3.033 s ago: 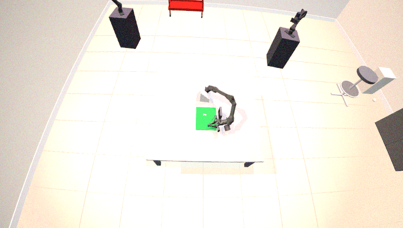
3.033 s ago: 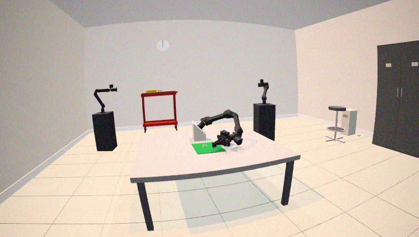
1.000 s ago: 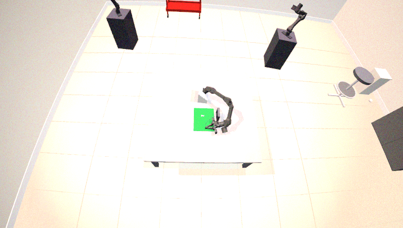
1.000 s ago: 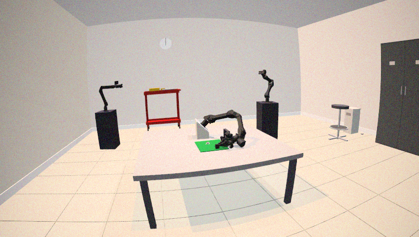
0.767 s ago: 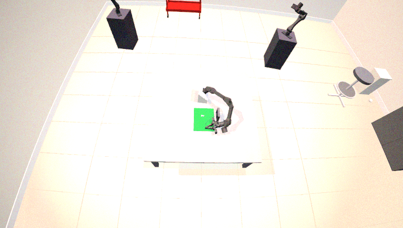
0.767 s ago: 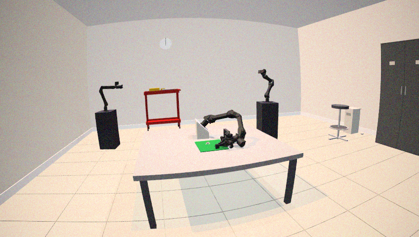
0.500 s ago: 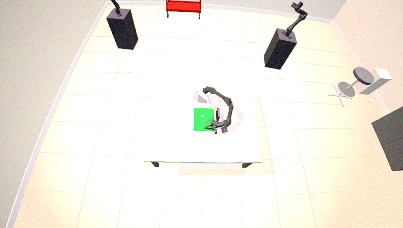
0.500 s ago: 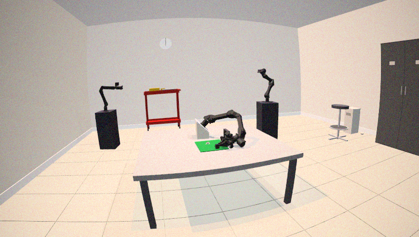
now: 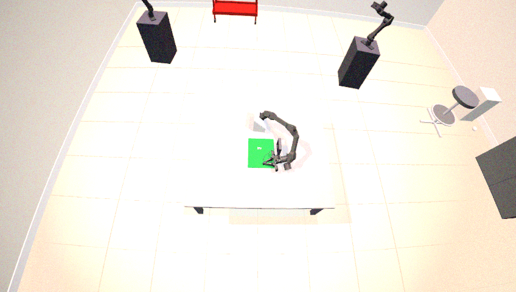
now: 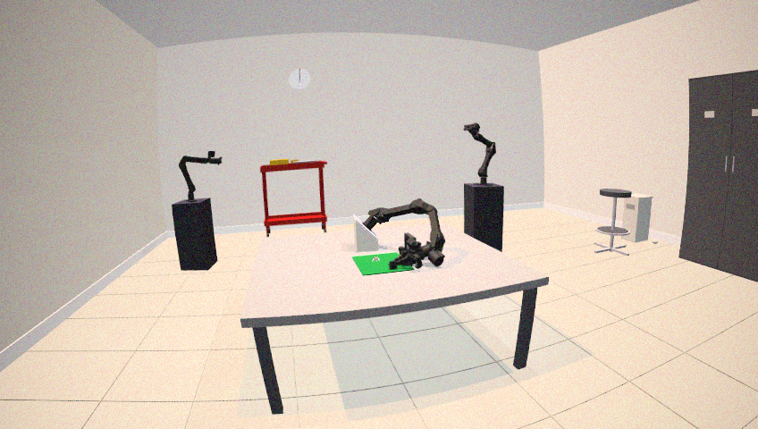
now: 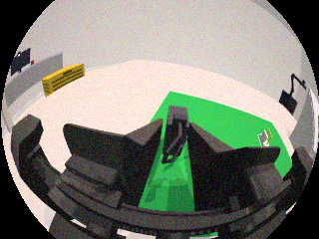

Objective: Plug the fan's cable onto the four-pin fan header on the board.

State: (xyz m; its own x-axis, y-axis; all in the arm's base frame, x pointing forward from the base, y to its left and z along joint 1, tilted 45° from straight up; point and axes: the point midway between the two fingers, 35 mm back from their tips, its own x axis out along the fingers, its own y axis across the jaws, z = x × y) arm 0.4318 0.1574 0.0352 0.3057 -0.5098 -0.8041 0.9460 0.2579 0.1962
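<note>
Gripper (image 11: pixel 174 139) sitting low over right edge of green board (image 11: pixel 219 126), fingers reaching toward board's middle. Dark fan plug (image 11: pixel 174 134) sitting between fingertips, tilted, over green surface. Jaws standing narrow but not fully together; grip on plug looking loosened, cannot tell if pads are touching it. White four-pin header (image 11: pixel 266 137) lying well apart from plug, toward board's far right side in wrist view. Board resting flat on table (image 10: pixel 319 287).
</note>
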